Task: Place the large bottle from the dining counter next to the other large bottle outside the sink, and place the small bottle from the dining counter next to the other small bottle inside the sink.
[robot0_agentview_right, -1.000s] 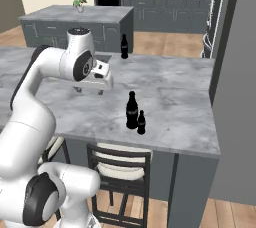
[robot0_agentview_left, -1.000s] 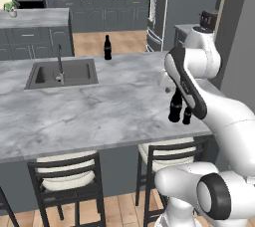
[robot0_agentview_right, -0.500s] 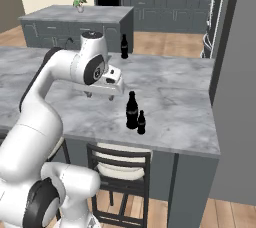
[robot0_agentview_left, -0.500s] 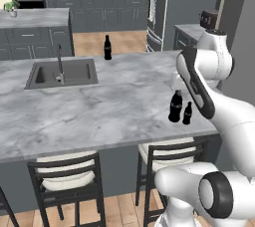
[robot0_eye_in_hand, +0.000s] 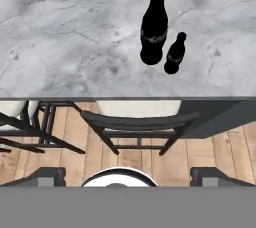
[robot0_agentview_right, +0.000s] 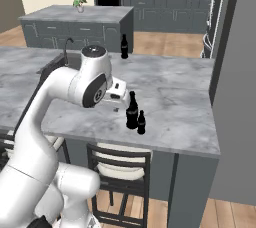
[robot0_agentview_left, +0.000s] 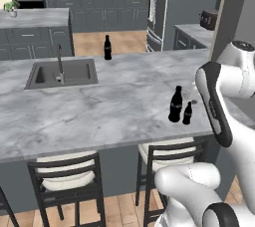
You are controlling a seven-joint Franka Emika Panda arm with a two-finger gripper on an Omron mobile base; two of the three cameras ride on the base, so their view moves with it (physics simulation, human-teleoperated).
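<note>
Large black bottle (robot0_agentview_left: 175, 104) stands upright near the front edge of the grey-white marble table (robot0_agentview_left: 99, 106), small black bottle (robot0_agentview_left: 188, 113) upright just beside it on its right in the left base view, apparently not touching. Second large black bottle (robot0_agentview_left: 107, 47) stands upright at the table's far edge, beyond the sink's right end, outside the basin. Sink (robot0_agentview_left: 62, 73) is a dark grey rectangular recess at the table's far left with a thin curved faucet (robot0_agentview_left: 60, 63); anything inside it can't be made out.
</note>
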